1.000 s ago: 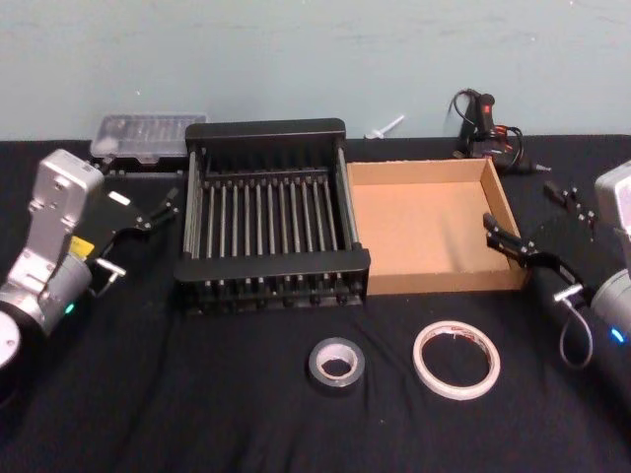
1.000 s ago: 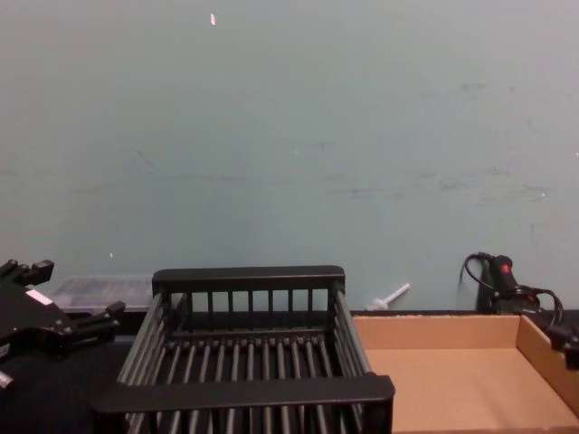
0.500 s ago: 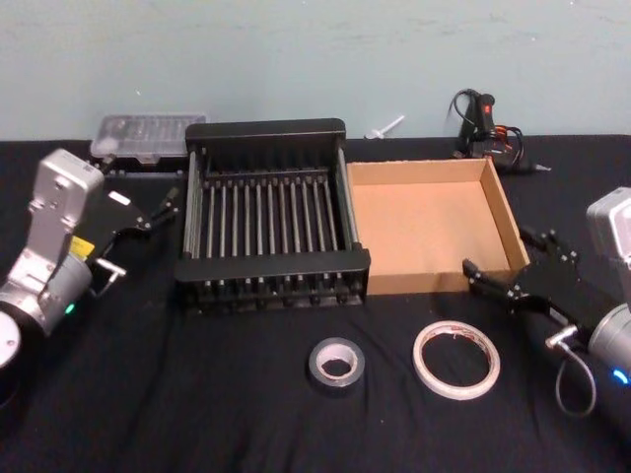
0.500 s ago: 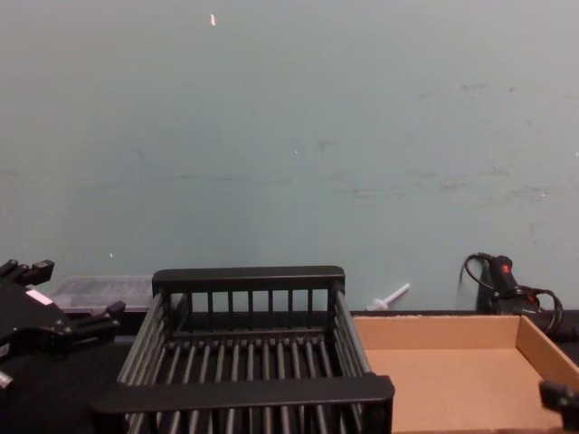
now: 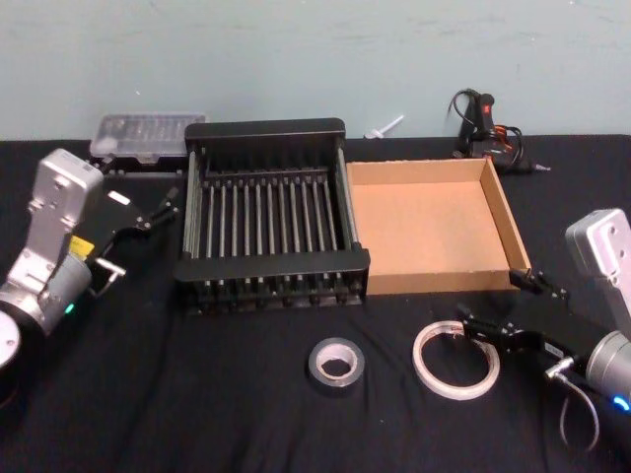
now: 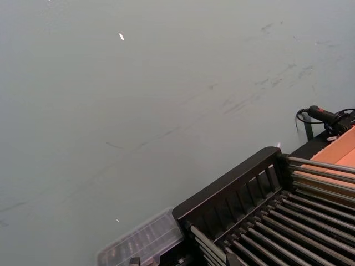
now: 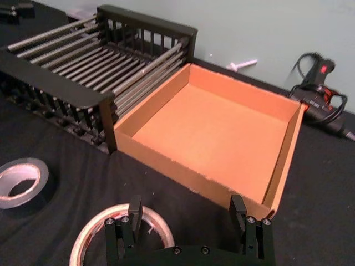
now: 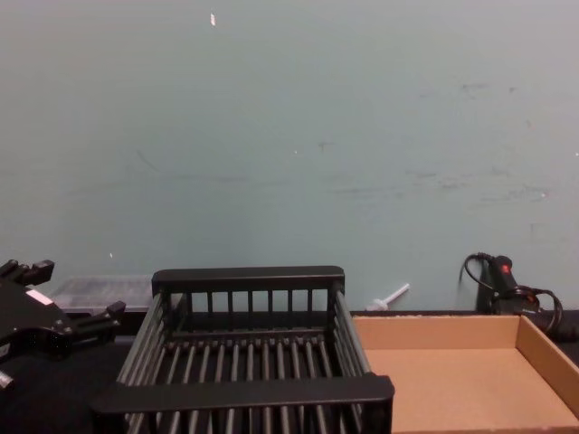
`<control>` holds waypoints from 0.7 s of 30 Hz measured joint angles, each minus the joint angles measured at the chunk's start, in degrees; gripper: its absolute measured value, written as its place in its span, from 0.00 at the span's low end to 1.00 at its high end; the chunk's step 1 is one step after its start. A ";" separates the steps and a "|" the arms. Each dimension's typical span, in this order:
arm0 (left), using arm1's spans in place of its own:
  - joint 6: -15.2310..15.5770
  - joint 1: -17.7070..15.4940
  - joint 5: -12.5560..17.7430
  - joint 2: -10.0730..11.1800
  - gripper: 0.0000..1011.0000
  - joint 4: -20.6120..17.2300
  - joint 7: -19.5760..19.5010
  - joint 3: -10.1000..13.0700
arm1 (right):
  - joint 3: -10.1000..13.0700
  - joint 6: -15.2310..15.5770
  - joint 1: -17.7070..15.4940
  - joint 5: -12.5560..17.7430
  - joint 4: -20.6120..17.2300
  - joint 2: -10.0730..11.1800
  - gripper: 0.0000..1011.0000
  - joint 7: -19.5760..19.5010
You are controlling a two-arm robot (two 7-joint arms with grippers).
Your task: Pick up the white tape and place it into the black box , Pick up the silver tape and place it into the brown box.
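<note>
The white tape (image 5: 437, 383) lies flat on the black cloth in front of the brown box (image 5: 434, 282). The silver tape (image 5: 335, 346) lies to its left, in front of the black box (image 5: 271, 266). My right gripper (image 5: 501, 305) is open and hovers low at the white tape's right edge, one finger beside the roll, the other near the brown box's front right corner. In the right wrist view the gripper (image 7: 186, 213) stands over the white tape (image 7: 89, 244), with the silver tape (image 7: 22, 169) farther off. My left gripper (image 5: 143, 192) is open, parked left of the black box.
A clear plastic case (image 5: 148, 133) sits behind the black box at the far left. A drill with a cable and a small white stick (image 5: 386, 126) lie at the back by the wall. Both boxes stand side by side, touching.
My right gripper has come forward and left, from beside the brown box's right wall down to the white tape's right edge. The left arm and both tapes have stayed put.
</note>
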 joint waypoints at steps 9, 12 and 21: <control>0.00 0.00 0.00 0.00 0.99 0.00 0.00 0.00 | -0.35 3.25 0.51 -0.21 1.37 -1.19 0.99 1.59; 0.00 0.00 0.00 0.00 0.99 0.00 0.00 0.00 | -0.54 4.15 0.79 -0.51 2.14 -1.66 0.99 2.07; 0.00 0.00 0.00 0.00 0.99 0.00 0.00 0.00 | -0.60 5.64 1.13 -1.79 3.54 -2.71 0.99 3.04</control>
